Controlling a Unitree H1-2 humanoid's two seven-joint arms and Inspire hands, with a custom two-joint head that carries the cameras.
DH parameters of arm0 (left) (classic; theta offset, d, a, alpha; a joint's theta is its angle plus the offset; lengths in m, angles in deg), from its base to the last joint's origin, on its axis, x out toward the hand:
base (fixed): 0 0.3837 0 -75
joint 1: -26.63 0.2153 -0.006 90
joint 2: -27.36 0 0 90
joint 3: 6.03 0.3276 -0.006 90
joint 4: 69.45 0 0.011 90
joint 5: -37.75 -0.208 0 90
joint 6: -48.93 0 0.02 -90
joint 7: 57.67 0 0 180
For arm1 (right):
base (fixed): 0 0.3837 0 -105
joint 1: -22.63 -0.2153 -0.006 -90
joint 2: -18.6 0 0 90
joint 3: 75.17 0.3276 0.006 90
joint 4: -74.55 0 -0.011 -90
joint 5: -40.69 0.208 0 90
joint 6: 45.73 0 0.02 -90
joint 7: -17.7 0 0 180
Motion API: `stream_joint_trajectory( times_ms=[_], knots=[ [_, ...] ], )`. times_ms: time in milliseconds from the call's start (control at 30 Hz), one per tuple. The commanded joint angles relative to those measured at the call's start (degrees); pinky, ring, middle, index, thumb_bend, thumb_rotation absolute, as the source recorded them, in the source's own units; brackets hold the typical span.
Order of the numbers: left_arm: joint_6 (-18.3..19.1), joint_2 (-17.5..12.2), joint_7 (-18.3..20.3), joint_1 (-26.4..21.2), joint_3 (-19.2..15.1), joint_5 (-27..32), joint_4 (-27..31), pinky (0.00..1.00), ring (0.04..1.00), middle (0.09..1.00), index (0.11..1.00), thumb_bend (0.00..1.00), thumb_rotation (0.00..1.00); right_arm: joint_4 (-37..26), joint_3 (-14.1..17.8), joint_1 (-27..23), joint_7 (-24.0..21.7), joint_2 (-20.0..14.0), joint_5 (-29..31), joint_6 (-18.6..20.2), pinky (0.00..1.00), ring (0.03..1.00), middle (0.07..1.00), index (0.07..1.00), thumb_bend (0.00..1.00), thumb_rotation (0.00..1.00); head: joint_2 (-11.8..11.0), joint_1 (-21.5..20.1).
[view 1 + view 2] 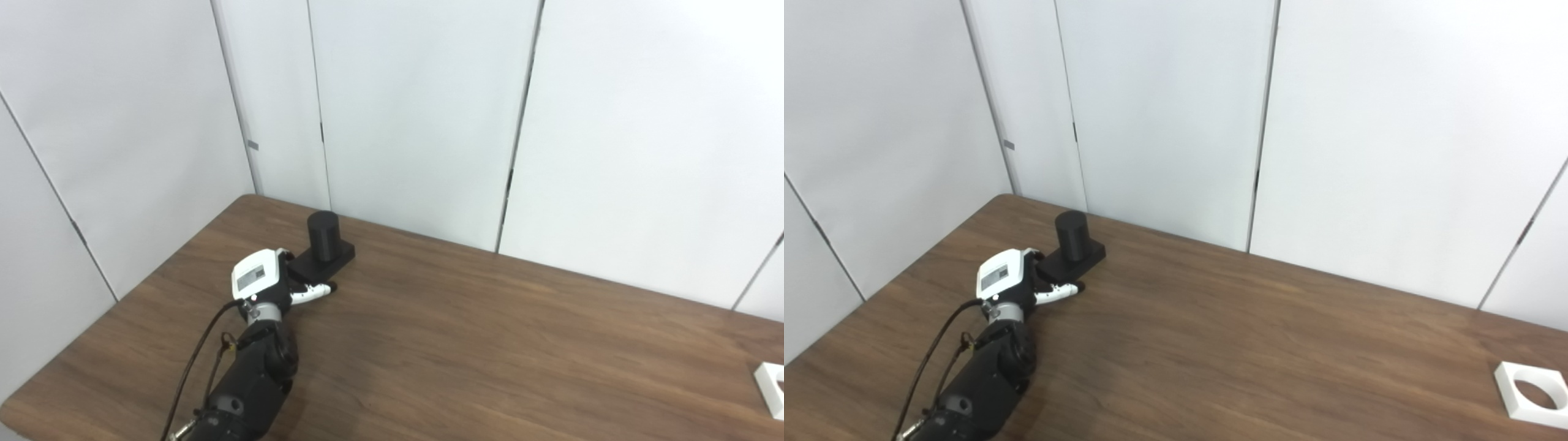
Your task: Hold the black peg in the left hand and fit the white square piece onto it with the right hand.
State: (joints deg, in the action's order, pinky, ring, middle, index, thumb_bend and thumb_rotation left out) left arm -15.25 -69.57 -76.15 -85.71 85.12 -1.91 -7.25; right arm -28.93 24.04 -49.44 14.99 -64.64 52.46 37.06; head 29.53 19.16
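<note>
The black peg (323,234) is a short upright cylinder on a flat black square base (331,260), standing on the table near the back left. My left hand (264,278) is at the base's near left corner, its back toward the camera. The thumb (313,292) stretches out along the base's front edge, low over the table, and the other fingers are mostly hidden behind the hand, so the hand looks open. The white square piece (1532,393), with a round hole, lies flat at the far right of the table. My right hand is out of view.
The wooden table (1249,343) runs up to white wall panels (1164,122) behind and to the left of the peg. A black cable (196,361) runs along my left forearm.
</note>
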Motion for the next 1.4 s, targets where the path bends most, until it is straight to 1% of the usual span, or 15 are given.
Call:
stream_joint_trajectory(
  times_ms=[0,100,200,267,333,367,400,467,667,833,900,1033,1133,1233,1367],
  knots=[
    [-2.5,-1.3,-2.7,-2.9,0.4,0.0,-0.3,0.9,0.885,0.824,0.69,0.91,0.51,-0.7,-0.4,0.9,-0.3,0.8,-0.1,-0.6,0.86,0.854,0.838,0.815,0.74,0.76,0.1,-0.1],
    [-3.9,-1.0,-5.0,-3.0,0.4,0.6,-1.2,0.88,0.861,0.796,0.648,0.89,0.47,-0.9,-0.4,1.0,-0.2,0.8,-0.2,-0.5,0.86,0.854,0.836,0.811,0.74,0.77,0.2,-0.2],
    [-3.6,-0.5,-7.1,-3.3,0.4,0.6,-2.1,0.84,0.815,0.747,0.586,0.88,0.4,-1.1,-0.4,1.1,0.0,0.8,-0.5,-0.2,0.86,0.855,0.83,0.808,0.76,0.77,0.3,-0.3],
    [-3.4,-0.1,-8.1,-3.6,0.2,0.8,-2.7,0.84,0.797,0.717,0.538,0.84,0.38,-1.2,-0.4,1.1,0.1,0.8,-0.8,-0.1,0.86,0.854,0.829,0.81,0.75,0.77,0.3,-0.3],
    [-3.5,0.4,-9.3,-3.7,-0.3,1.4,-3.0,0.84,0.784,0.692,0.485,0.81,0.31,-1.1,-0.5,1.1,-0.1,0.8,-0.6,-0.4,0.85,0.847,0.83,0.813,0.74,0.77,0.3,-0.3],
    [-3.8,0.6,-9.9,-3.7,-0.6,2.0,-3.0,0.83,0.782,0.687,0.483,0.67,0.2,-1.0,-0.5,1.0,-0.2,0.8,-0.5,-0.7,0.84,0.847,0.829,0.812,0.74,0.77,0.3,-0.3],
    [-4.0,0.8,-10.3,-3.6,-0.8,2.5,-2.9,0.83,0.783,0.684,0.481,0.6,0.13,-1.0,-0.5,1.0,-0.3,0.8,-0.3,-0.5,0.84,0.849,0.829,0.813,0.74,0.76,0.3,-0.3],
    [-4.6,0.8,-10.7,-3.5,-1.1,3.3,-3.0,0.8,0.783,0.688,0.48,0.54,0.07,-1.1,-0.4,1.1,-0.2,0.9,-0.4,-0.4,0.84,0.852,0.83,0.812,0.75,0.76,0.5,-0.5],
    [-4.0,0.8,-10.8,-2.8,-0.8,3.9,-1.7,0.72,0.756,0.674,0.48,0.52,0.05,-1.4,-0.5,1.1,0.0,1.0,-1.0,-0.2,0.86,0.866,0.834,0.813,0.75,0.76,0.8,-0.8],
    [-3.2,1.3,-10.7,-2.2,-1.4,4.7,-0.7,0.7,0.754,0.675,0.48,0.52,0.05,-1.9,-0.7,1.1,0.3,1.1,-1.7,0.3,0.83,0.868,0.841,0.83,0.74,0.77,1.1,-1.3],
    [-3.3,1.3,-10.2,-1.4,-1.3,4.9,0.7,0.69,0.751,0.67,0.48,0.52,0.05,-2.2,-0.7,1.2,0.3,1.2,-1.8,0.5,0.84,0.867,0.836,0.825,0.75,0.77,1.3,-1.6],
    [-3.6,1.2,-8.5,0.3,-0.8,5.2,4.2,0.73,0.76,0.668,0.48,0.52,0.05,-2.9,-0.9,1.3,0.5,1.1,-2.9,1.0,0.85,0.88,0.843,0.838,0.76,0.78,1.9,-2.6],
    [-2.8,1.1,-5.2,2.1,0.0,5.1,8.9,0.74,0.772,0.678,0.482,0.52,0.05,-3.4,-1.0,1.4,0.8,1.3,-3.6,1.6,0.91,0.902,0.859,0.859,0.75,0.8,2.4,-3.7],
    [-2.0,1.1,-1.3,4.6,1.5,4.5,14.7,0.7,0.775,0.7,0.485,0.51,0.06,-4.1,-1.3,1.6,0.8,1.6,-4.1,1.7,0.98,0.925,0.889,0.896,0.73,0.82,3.2,-5.0],
    [-2.2,1.3,2.9,8.2,3.9,3.5,22.1,0.67,0.782,0.708,0.487,0.51,0.06,-4.1,-1.8,1.9,0.3,1.5,-3.4,1.3,1.0,0.957,0.905,0.923,0.69,0.84,4.4,-7.2]
  ],
)
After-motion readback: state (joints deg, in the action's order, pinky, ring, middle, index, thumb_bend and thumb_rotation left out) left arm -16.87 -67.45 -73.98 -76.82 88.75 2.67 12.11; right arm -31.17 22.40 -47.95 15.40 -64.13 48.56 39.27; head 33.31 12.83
